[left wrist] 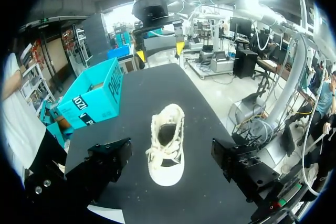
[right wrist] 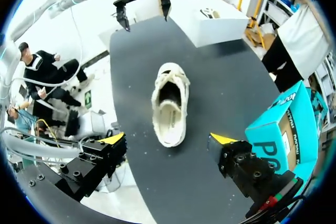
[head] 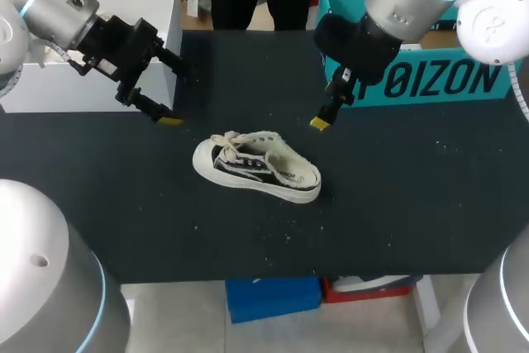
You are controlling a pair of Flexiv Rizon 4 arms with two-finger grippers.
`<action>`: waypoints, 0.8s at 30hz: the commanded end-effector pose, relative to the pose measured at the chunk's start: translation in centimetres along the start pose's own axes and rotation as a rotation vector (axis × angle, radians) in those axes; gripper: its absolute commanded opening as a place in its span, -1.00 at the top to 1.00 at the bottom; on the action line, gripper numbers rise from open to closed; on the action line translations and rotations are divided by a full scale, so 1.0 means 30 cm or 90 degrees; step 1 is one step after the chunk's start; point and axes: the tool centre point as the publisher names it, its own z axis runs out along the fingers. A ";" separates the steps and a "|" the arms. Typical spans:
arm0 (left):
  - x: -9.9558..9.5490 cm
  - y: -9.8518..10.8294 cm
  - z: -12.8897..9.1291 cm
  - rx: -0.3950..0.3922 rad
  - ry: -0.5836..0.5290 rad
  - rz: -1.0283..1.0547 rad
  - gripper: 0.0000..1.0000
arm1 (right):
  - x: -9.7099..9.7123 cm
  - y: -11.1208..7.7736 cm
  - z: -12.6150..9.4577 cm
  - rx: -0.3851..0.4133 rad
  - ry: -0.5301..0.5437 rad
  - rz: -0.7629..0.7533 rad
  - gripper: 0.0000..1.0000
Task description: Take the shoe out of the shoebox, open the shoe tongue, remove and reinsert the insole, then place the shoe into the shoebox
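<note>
Since the white canvas shoe with dark sides (head: 256, 167) stands on its sole in the middle of the black table (head: 413, 204), outside the teal cardboard shoebox (head: 430, 80), you look to be at the tongue step.

In the head view the shoe lies long-ways across the table, a bit slanted. Its toe points to your left arm's side and its heel to your right arm's side. The left gripper (head: 176, 95) hangs near a white box (head: 83, 88), well apart from the shoe, jaws wide open and holding nothing. The right gripper (head: 329, 105) hangs in front of the shoebox, near the heel end but not touching.

In the left wrist view the shoe lies ahead of the gripper, toe cap closest. The black fingers stand far apart and are empty.

In the right wrist view the heel is closest and the laces (right wrist: 170, 80) are at the far end. Both yellow tips stand wide apart with nothing held.

Next, I think, one gripper must hold the shoe down while the other pulls the tongue up toward the toe. The laces look floppy, so pinch the tongue, not the string. I cannot tell if the insole is in.
</note>
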 end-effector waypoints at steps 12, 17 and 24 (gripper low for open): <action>-0.001 0.001 0.003 -0.001 -0.001 0.001 -1.00 | 0.048 -0.127 0.200 -0.186 -0.039 -0.038 -1.00; -0.001 0.001 0.003 -0.001 -0.001 0.001 -1.00 | 0.048 -0.127 0.200 -0.186 -0.039 -0.038 -1.00; -0.001 0.001 0.003 -0.001 -0.001 0.001 -1.00 | 0.043 -0.148 0.253 -0.262 -0.056 -0.050 -1.00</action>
